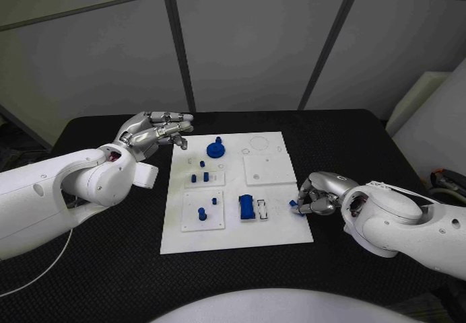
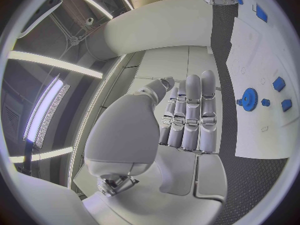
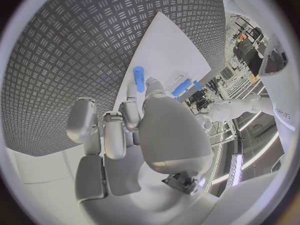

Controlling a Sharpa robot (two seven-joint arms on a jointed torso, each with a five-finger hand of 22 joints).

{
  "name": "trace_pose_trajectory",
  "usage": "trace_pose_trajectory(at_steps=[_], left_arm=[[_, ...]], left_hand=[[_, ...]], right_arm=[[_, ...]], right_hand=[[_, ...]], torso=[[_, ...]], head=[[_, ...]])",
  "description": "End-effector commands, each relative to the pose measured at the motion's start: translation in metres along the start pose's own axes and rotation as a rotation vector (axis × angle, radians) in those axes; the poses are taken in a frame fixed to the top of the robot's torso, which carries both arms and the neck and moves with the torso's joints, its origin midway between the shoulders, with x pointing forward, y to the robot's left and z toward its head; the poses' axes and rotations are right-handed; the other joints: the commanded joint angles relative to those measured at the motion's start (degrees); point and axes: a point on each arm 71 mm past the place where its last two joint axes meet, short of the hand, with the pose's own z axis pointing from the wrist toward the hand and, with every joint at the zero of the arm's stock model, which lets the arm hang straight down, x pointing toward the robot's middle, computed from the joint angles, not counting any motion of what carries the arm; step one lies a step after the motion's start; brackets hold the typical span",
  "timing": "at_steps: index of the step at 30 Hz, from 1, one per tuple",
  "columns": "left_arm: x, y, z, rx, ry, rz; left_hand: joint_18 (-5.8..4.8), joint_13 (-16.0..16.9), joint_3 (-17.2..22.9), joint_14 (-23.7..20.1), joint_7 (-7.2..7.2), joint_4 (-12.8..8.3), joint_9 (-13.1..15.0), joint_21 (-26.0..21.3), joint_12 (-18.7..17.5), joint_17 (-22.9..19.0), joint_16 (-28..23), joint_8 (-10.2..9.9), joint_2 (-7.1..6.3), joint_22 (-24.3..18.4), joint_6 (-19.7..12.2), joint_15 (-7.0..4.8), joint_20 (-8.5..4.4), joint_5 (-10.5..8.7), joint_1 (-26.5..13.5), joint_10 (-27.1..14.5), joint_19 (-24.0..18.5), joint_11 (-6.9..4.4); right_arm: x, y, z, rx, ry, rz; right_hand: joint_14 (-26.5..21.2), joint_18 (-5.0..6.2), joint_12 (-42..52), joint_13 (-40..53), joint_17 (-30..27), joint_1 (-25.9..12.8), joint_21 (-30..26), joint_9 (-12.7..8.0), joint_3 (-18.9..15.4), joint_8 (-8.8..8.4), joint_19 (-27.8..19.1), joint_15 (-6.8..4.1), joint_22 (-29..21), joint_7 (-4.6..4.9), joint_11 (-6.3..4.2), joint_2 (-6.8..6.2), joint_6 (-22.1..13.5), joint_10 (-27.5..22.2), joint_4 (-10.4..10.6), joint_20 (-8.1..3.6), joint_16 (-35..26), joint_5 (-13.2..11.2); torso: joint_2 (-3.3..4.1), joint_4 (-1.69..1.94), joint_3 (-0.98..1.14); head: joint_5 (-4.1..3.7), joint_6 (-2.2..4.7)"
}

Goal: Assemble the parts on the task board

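The white task board lies in the middle of the black table. On it I see a blue gear, small blue pegs standing in a plate, another peg and a blue block. My right hand rests at the board's right edge and pinches a small blue peg; in the right wrist view the peg sticks out past the fingertips over the board's edge. My left hand hovers off the board's far left corner, holding nothing, fingers stretched out; the gear lies beside it.
Grey wall panels stand behind the table's far edge. A white box sits at the far right. A raised white square plate occupies the far part of the board's right half. Bare black table surrounds the board.
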Motion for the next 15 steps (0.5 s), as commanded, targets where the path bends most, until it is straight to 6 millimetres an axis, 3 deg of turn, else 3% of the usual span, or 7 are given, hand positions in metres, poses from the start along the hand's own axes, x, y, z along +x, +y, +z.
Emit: trace_pose_trajectory(at_steps=[1, 8, 15], left_arm=[[0.001, -0.001, 0.0, 0.008, 0.012, -0.005], [0.001, -0.001, -0.001, 0.008, 0.011, -0.005], [0.001, -0.002, -0.001, 0.007, 0.01, -0.005]], left_hand=[[-0.53, -0.04, -0.03, 0.32, 0.33, -0.16, -0.02, -0.05, 0.3, -0.06, -0.27, -0.39, 0.4, -0.06, -0.14, -0.11, -0.11, -0.18, 0.14, -0.42, 0.42, -0.07], [-0.54, -0.04, -0.06, 0.3, 0.33, -0.11, -0.01, -0.05, 0.36, -0.1, -0.29, -0.38, 0.45, -0.07, -0.11, -0.09, -0.09, -0.18, 0.06, -0.43, 0.43, -0.06], [-0.55, -0.04, -0.08, 0.3, 0.33, -0.09, -0.01, -0.05, 0.39, -0.11, -0.3, -0.37, 0.47, -0.07, -0.1, -0.07, -0.09, -0.19, 0.02, -0.43, 0.43, -0.06]], right_arm=[[0.006, 0.0, 0.001, 0.01, 0.033, -0.057], [0.009, 0.005, 0.003, -0.005, 0.034, -0.102], [0.013, 0.011, 0.003, -0.016, 0.045, -0.163]], right_hand=[[4.0, -0.62, -0.2, 0.11, 5.9, 1.26, -0.35, -0.05, 0.15, -0.28, -0.3, -0.14, -0.02, -0.11, -0.67, 0.45, 0.27, 0.02, -0.71, -0.04, -0.26, -0.03], [4.03, -0.62, -0.3, 0.2, 5.99, 4.88, -0.45, 0.1, 1.03, -0.56, -0.31, -0.32, -0.06, -0.2, -0.82, 0.35, 0.42, -0.06, -2.29, -0.25, -0.25, -0.25], [4.07, -0.62, -0.78, 0.08, 6.22, 10.17, -0.56, 0.17, 3.52, -1.01, -0.31, -0.35, -0.07, -0.14, -0.84, -0.1, 0.9, -0.37, -4.9, -0.41, -0.18, -4.56]], torso=[[-0.05, 0.03, -0.02], [-0.07, -0.02, -0.03], [-0.08, 0.03, -0.03]], head=[[0.06, -0.04], [0.18, 0.03], [0.23, 0.07]])
